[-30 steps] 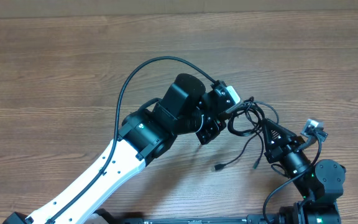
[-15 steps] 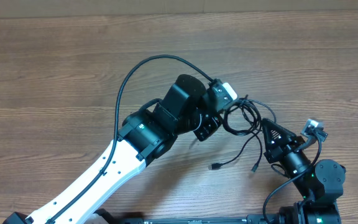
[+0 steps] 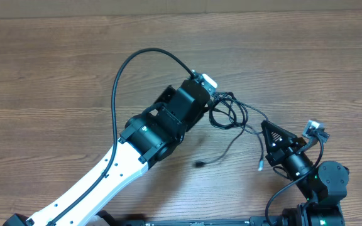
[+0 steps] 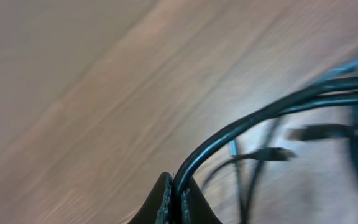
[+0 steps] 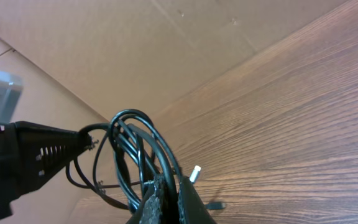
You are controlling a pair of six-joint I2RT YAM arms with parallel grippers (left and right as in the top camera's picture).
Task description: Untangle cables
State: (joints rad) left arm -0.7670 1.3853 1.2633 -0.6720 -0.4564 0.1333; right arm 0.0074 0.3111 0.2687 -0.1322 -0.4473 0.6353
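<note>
Swinging toward 10 o'clock across the desk (image 3: 55, 75) since a second ago, the left gripper (image 4: 174, 190) has carried the cables (image 3: 226, 112) with it. The looped bundle now sits farther toward 10 o'clock, and the strands running to the right gripper (image 3: 264, 127) are drawn out longer. One loose plug (image 3: 200, 164) has slid toward 9 o'clock, while the right arm has barely shifted.

From overhead, the loops lie just at 3 o'clock of the left gripper and at 10 o'clock of the right gripper, hanging between the two. A second plug (image 3: 259, 167) dangles just at 9 o'clock of the right arm.

Overhead hides the left fingers under the wrist. The left wrist view shows them pinched together on one cord, which arcs away toward 2 o'clock, though the picture is blurred. The right wrist view shows that gripper clamped on several strands at once, the loops rising toward 11 o'clock, with a white-tipped plug just beside the fingers.
</note>
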